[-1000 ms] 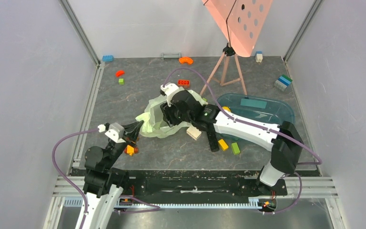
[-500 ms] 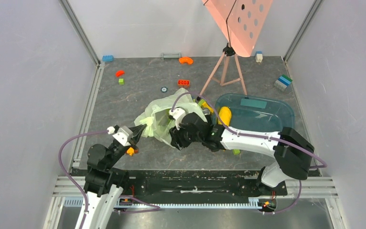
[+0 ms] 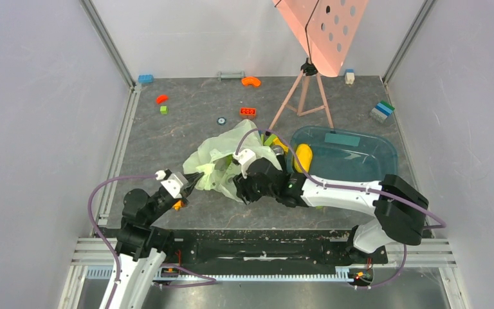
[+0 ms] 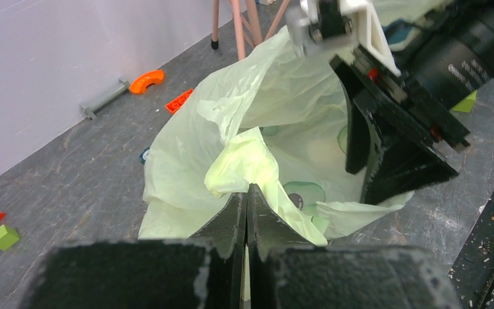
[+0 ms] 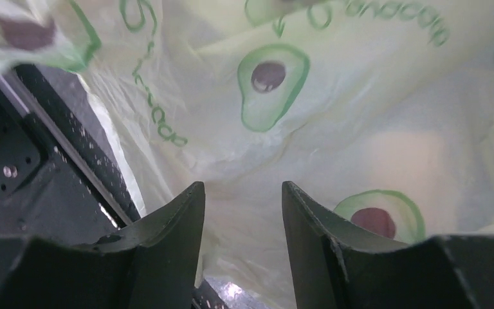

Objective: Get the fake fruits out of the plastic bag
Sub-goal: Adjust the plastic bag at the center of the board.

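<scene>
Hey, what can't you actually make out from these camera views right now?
- Fruits left in the plastic bag: top view, right arm covers its mouth. The right wrist view shows mostly printed film beyond the right tool.
- Orange thing: top view, mostly under the left arm.
- Pale patch: right wrist view, blurred behind film.

Bright even light, soft shadows, sharp focus

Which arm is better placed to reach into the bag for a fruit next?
Right. The right hand is open at the mouth of the plastic bag, pointing in; the left hand is shut on the bag's rim, holding it open, so it is occupied.
</scene>
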Robot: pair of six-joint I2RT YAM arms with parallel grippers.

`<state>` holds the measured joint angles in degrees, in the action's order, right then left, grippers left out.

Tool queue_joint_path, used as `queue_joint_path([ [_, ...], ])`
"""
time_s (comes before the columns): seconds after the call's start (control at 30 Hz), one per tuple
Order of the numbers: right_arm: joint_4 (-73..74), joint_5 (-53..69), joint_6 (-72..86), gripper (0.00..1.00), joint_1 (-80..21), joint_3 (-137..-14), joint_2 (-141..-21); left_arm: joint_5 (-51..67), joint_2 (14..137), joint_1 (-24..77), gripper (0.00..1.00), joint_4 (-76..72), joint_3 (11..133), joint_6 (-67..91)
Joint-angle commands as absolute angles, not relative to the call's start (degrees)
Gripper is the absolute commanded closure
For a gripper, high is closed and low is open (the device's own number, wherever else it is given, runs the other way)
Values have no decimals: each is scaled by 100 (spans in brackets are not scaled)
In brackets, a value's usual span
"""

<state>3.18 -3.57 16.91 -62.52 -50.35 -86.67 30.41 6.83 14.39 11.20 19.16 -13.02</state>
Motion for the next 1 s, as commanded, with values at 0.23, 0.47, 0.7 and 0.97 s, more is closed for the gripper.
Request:
queue_joint_path([
  [0.23,91,-1380,1488,47,-6115,-6564,-9115,3284,765,1461,98,1032,1877,-1488],
  [0.47,-193,-1496,1401,48,-5910,-7077,-9926,3258,765,1476,98,989,1846,-1466],
  [0.7,-206,-2001,1195,48,-5768,-7356,-10382,3248,933,1477,98,1017,1947,-1377],
  [0.97,-679,-1995,1241,48,-5558,-7414,-10807,3184,1593,1477,98,1361,2519,-1249],
])
